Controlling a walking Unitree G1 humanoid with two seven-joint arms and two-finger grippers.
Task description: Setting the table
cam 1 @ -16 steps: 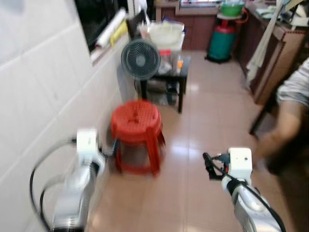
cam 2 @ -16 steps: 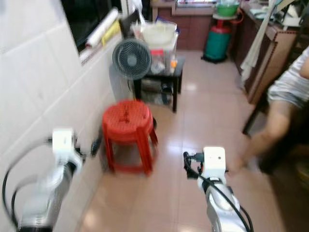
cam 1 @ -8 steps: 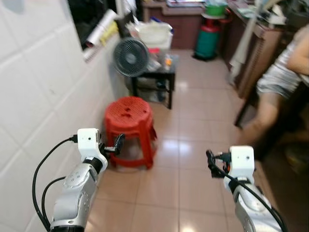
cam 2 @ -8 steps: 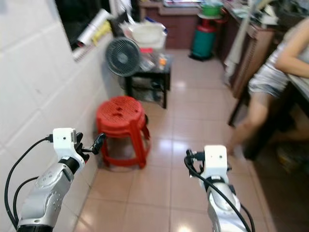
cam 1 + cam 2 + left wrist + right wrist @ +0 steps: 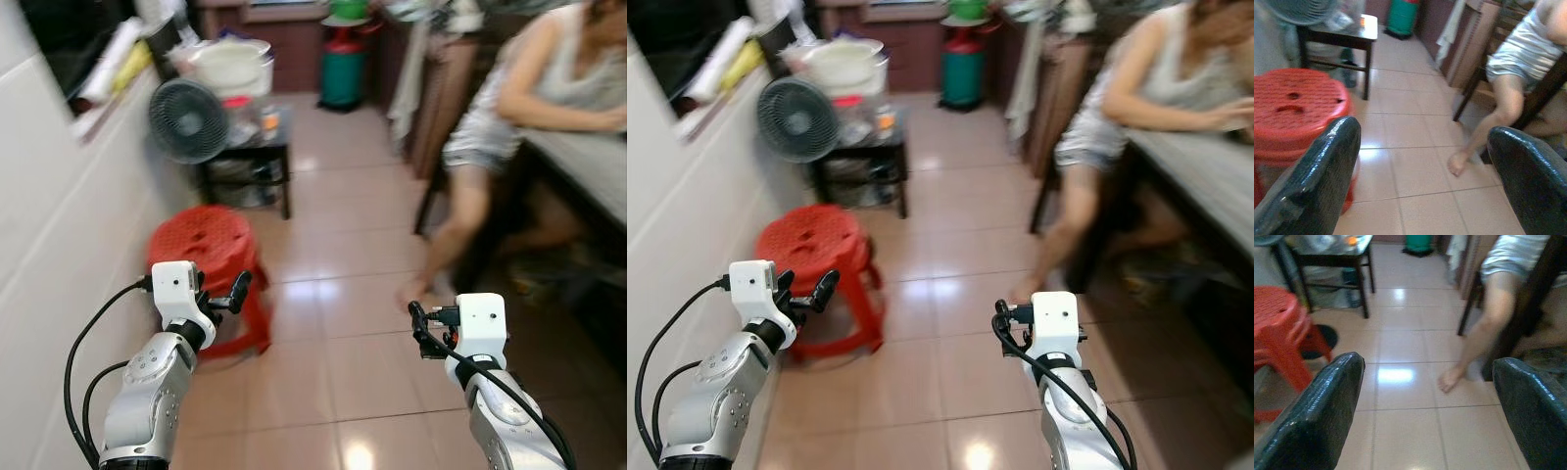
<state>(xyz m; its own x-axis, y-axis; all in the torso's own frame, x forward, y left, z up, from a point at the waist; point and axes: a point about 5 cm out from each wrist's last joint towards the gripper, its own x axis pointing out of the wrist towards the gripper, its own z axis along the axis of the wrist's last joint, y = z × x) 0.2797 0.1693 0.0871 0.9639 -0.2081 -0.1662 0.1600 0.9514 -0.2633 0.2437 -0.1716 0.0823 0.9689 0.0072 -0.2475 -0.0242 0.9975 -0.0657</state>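
Note:
The grey table [image 5: 1205, 166] runs along the right side, and a person [image 5: 549, 78] sits at it with bare legs stretched toward the aisle. No tableware can be made out on it from here. My left gripper [image 5: 231, 294] is held up at waist height near the left wall, open and empty. In the left wrist view its fingers [image 5: 1317, 166] frame floor tiles and the person's bare foot. My right gripper [image 5: 419, 328] is raised over the middle of the floor, also open with nothing between its fingers [image 5: 1322, 406].
A stack of red stools [image 5: 201, 245] stands just ahead of my left gripper by the white tiled wall [image 5: 59, 225]. Behind it are a fan [image 5: 186, 119] and a cluttered black side table [image 5: 245, 157]. A green gas cylinder [image 5: 343, 69] stands at the far end. Tiled floor runs down the middle.
The camera has swung to the right: the stool, fan and wall slid left, and the seated person and table came into fuller view. Both grippers kept their raised, open pose.

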